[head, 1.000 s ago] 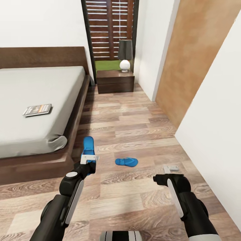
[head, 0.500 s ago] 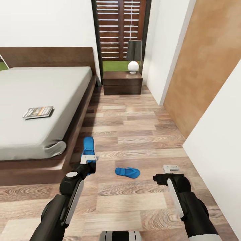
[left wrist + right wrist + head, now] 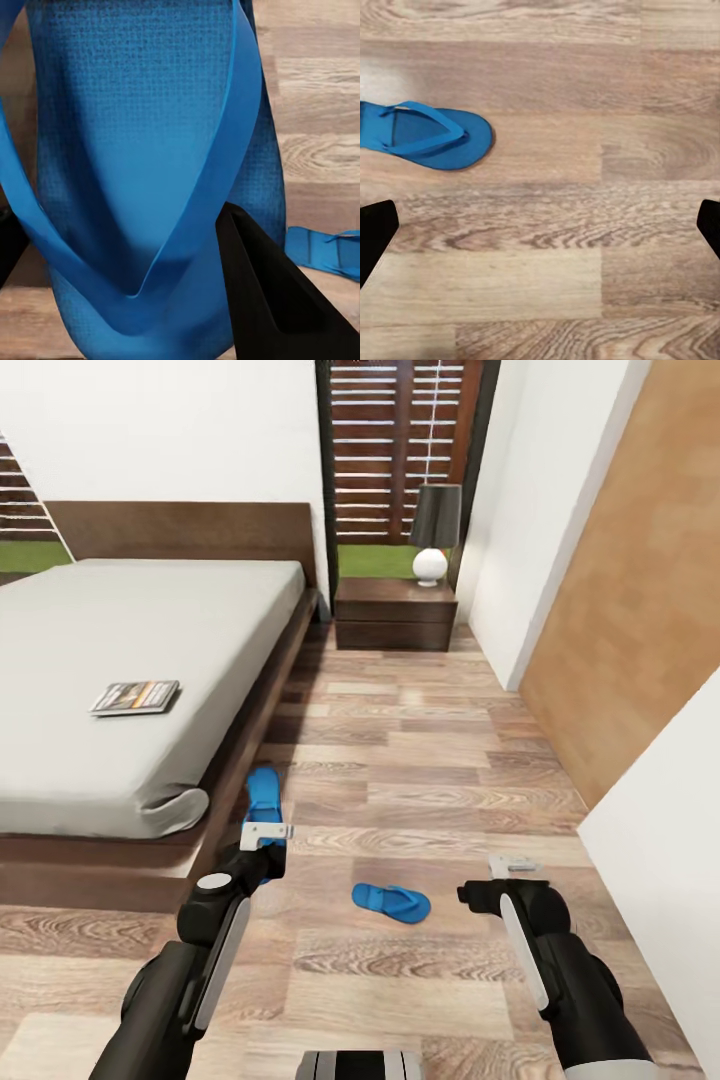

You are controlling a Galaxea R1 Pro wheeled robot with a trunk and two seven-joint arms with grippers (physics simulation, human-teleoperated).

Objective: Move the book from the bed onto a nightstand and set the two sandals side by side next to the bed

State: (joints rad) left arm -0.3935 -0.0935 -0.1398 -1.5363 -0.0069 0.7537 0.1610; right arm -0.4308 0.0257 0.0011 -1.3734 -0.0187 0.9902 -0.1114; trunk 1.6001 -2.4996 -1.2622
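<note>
left gripper [image 3: 265, 832] — clamped on sandal [image 3: 264, 797] | right gripper [image 3: 513, 865] — spread, empty | second sandal [image 3: 391, 902] — on floor [image 3: 440, 760]

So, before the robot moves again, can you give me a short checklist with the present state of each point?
1. Left end effector grips one sandal: ok, the fingers straddle it.
2. Second sandal reachable on the floor: ok, it lies between the arms.
3. Right end effector free: ok, open over bare floor.
4. Sandals side by side next to the bed: not ok.
5. Book on nightstand: not ok, it lies on the bed.
6. Room on nightstand: cannot tell, a lamp stands there.
</note>
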